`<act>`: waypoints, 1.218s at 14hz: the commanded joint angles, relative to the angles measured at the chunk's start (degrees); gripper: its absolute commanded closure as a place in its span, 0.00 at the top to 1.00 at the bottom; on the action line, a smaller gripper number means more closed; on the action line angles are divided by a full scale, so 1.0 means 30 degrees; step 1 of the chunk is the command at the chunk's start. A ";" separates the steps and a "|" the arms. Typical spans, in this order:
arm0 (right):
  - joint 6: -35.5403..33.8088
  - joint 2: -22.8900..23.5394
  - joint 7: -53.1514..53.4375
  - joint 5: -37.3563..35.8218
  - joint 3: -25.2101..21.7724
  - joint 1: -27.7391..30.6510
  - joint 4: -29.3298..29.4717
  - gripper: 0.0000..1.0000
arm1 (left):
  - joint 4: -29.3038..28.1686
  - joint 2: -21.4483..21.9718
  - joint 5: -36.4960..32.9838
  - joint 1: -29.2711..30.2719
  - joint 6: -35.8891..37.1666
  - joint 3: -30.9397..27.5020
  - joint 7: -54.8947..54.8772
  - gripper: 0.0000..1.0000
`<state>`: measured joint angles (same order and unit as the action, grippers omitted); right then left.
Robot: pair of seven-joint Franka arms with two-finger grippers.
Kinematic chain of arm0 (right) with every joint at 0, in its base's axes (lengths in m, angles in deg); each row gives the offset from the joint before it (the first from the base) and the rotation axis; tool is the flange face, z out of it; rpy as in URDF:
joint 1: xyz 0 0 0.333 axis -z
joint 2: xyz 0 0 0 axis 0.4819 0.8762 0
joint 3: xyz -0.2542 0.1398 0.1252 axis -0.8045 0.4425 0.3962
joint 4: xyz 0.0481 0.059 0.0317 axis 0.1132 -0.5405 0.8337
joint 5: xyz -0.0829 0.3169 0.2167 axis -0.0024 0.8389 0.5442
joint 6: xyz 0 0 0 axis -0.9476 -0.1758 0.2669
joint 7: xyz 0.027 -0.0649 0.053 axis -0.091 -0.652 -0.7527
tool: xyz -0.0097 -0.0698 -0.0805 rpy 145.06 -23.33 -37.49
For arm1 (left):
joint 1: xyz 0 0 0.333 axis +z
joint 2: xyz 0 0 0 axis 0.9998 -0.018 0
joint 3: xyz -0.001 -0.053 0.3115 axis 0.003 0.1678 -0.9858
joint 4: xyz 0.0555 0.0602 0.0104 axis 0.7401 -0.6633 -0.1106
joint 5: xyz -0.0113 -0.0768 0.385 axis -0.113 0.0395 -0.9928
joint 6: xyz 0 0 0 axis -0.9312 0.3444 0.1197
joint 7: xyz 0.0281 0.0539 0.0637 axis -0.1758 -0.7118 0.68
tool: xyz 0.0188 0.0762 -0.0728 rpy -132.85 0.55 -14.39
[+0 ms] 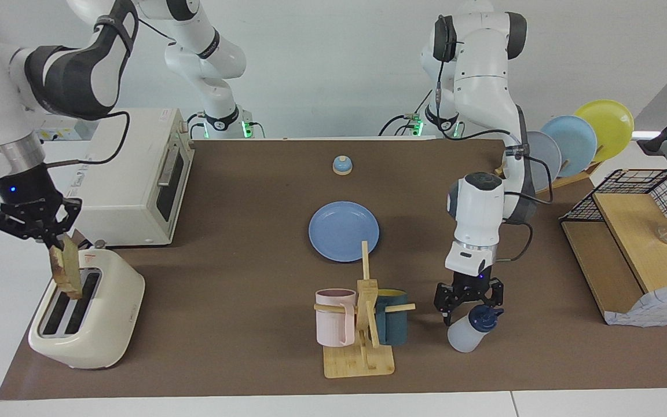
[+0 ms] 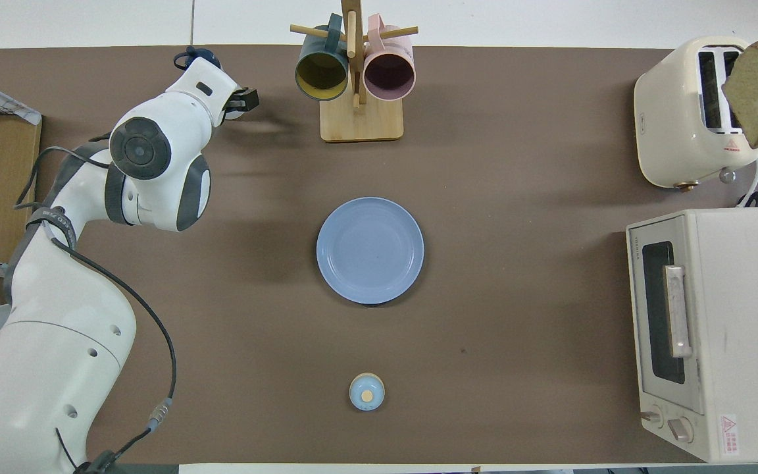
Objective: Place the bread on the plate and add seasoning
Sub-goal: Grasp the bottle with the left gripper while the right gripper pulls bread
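Now, largest first.
Plate (image 1: pixel 343 231): bare, mid-table.
Bread (image 1: pixel 66 267): hanging over the toaster (image 1: pixel 87 315), pinched by the right gripper (image 1: pixel 50 242).
Seasoning (image 1: pixel 472 329): standing beside the mug rack (image 1: pixel 362 324), directly under the spread-fingered left gripper (image 1: pixel 468 310).

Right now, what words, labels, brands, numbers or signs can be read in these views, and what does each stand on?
Small print along the front edge of the toaster oven: unreadable.
Red warning sticker on the toaster oven, by the knobs: too small to read.
Red triangle sign on the toaster: symbol only; its print is too small.
Small print on the toaster's side: unreadable.
Band on the left arm: lettering blurred.
Nothing readable elsewhere.
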<state>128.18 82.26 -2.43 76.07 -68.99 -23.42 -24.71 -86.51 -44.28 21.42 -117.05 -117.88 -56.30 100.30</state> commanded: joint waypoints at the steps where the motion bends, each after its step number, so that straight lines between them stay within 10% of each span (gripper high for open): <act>1: -0.1380 0.0104 -0.0240 -0.0778 0.0081 -0.0562 0.0520 0.00 | 0.0830 -0.0646 -0.0377 -0.0074 -0.0385 -0.0402 0.0514 1.00; 7: -0.3989 -0.1388 0.1799 -0.3384 0.0198 -0.5713 0.0288 0.00 | 0.1006 -0.0851 -0.0407 -0.0044 -0.0649 -0.0402 0.0514 1.00; 11: -0.3966 -0.2031 0.7479 -0.0352 0.1016 -0.7565 -0.0877 0.00 | 0.1123 -0.0969 -0.0407 0.0101 -0.0796 -0.0402 0.0514 1.00; 17: 0.2757 -0.4172 1.5710 0.2386 0.1341 -1.1604 -0.7788 0.00 | 0.1123 -0.1027 -0.0378 0.0132 -0.0971 -0.0373 0.0514 1.00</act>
<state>127.33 74.04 36.95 82.07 -64.99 -54.65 -37.71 -84.78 -45.89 21.40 -116.79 -119.79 -57.06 100.47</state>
